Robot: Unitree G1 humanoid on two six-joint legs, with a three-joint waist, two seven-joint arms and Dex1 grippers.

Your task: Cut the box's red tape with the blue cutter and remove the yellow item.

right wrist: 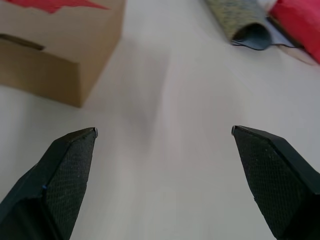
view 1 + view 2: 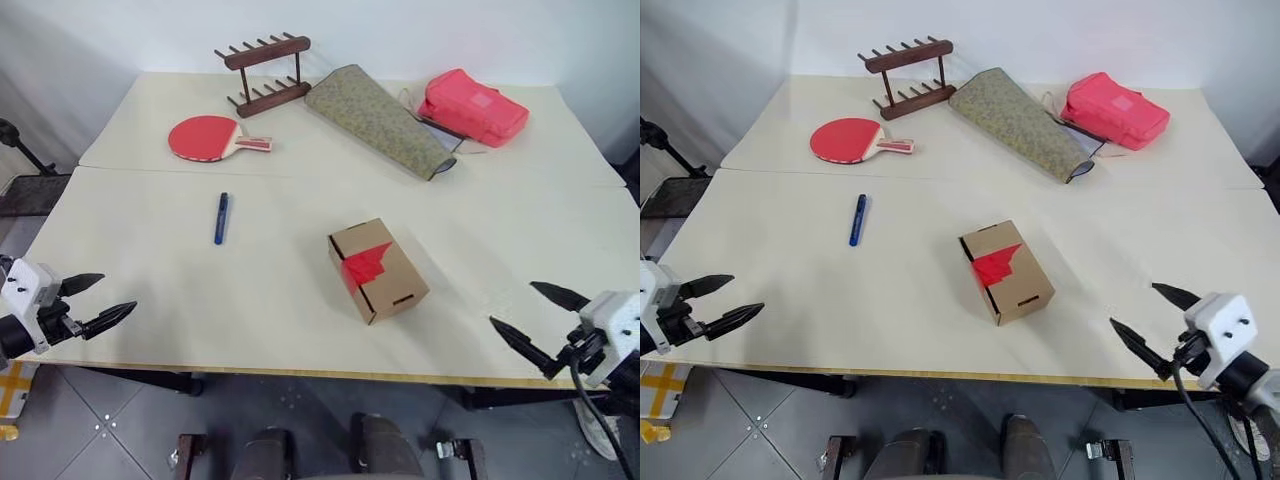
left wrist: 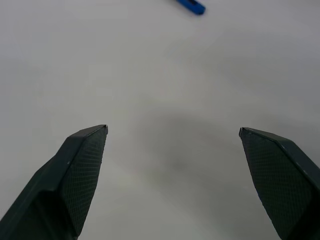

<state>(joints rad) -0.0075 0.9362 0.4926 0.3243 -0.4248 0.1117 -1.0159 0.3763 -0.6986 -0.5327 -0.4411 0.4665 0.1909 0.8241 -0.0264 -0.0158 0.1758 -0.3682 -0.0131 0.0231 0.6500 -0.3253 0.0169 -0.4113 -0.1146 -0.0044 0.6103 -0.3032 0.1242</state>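
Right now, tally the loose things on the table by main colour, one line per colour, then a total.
Red or pink: 2, the paddle and the pink-red bag
Blue: 1, the blue cutter
Brown: 2, the box with the red tape on it, and the wooden rack
Olive-grey: 1, the patterned rolled-up mat
Total: 6

Even, bright overhead light; soft shadow beside the box (image 2: 378, 270); wrist views blurred (near fingertips sharper); no glare.
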